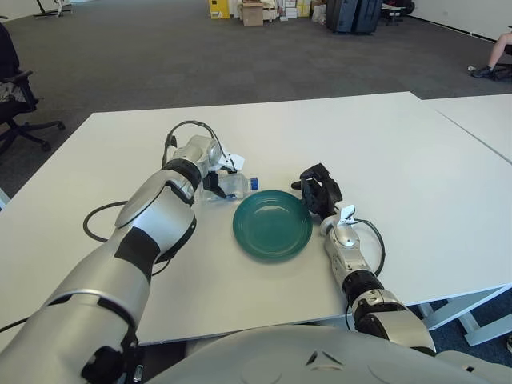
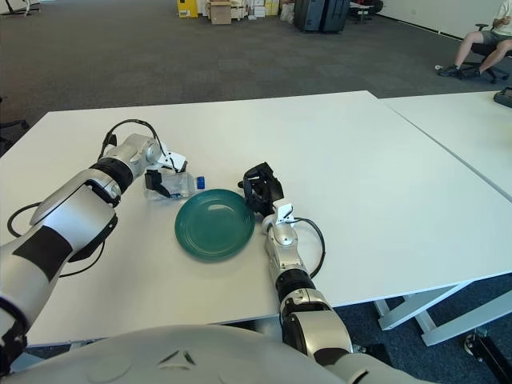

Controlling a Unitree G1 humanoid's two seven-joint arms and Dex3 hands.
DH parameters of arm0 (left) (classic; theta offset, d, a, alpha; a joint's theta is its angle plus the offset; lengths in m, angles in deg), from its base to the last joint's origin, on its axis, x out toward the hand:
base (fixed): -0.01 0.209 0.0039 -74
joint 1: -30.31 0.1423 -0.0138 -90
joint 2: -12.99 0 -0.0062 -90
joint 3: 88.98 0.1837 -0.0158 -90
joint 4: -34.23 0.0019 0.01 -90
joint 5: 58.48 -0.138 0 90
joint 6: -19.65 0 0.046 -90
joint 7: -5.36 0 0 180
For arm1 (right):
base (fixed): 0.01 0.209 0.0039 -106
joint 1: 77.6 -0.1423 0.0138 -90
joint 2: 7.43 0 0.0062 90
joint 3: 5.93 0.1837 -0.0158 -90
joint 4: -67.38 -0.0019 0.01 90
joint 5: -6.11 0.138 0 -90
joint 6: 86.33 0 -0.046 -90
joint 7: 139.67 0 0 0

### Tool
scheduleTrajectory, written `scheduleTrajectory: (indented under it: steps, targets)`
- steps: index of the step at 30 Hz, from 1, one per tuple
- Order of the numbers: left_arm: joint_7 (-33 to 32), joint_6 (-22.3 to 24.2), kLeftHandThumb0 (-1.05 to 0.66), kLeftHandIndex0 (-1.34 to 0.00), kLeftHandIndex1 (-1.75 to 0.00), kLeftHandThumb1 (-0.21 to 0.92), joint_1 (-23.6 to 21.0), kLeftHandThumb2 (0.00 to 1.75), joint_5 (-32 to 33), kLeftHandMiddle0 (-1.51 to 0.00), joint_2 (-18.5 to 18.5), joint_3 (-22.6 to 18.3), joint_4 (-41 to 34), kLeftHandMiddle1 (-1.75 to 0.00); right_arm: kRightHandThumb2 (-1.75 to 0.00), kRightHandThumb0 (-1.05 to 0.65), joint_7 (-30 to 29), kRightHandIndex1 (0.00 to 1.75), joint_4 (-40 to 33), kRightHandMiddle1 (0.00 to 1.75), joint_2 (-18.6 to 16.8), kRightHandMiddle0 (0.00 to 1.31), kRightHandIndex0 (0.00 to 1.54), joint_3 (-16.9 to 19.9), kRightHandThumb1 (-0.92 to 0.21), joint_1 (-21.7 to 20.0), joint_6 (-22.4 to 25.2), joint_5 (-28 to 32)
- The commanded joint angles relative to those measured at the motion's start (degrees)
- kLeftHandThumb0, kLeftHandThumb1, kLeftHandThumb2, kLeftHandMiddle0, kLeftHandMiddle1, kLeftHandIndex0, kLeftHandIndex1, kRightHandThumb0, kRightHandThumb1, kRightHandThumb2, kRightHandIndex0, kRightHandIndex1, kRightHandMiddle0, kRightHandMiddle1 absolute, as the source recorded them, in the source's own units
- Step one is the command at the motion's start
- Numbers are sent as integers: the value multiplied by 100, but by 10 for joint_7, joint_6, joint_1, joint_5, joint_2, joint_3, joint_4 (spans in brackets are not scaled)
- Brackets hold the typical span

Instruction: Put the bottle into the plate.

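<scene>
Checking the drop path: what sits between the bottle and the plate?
Only bare table, seen in the left eye view, separates bottle, under left hand, from plate.

2 head cams, left eye & right eye, set side by side, both looking fwd & down from close above the robot's chest. Both share the white table, green plate, both arms & the carpet behind.

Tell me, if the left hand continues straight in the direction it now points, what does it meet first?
The left hand is closed around the clear bottle and points toward the robot's right. Continuing that way, it would probably first meet the rim of the green plate, though depth is uncertain.
</scene>
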Motion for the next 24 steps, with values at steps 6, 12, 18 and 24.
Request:
scheduleTrajectory:
  steps: [6,12,18,24]
  targets:
    - [13,-34,-65,-28,-122,46,14,75,-15,-9,6,18,11,-2,-80,-37,-6,121,13,175,1,31,47,-1,-72,32,39,-2]
    - [2,-53,-60,-25,-123,45,8,79,-23,-11,11,26,8,-2,-79,-37,-1,120,8,175,2,31,45,-4,-72,36,32,-3]
    - [-5,-57,-58,-20,-122,45,9,82,-25,-9,5,31,6,0,-78,-37,-1,119,4,175,2,30,45,-5,-73,40,32,-1]
    - [-43,-28,-53,-13,-122,43,40,88,-14,-4,-11,21,14,0,-79,-37,3,119,7,175,6,31,46,-5,-72,41,25,-1]
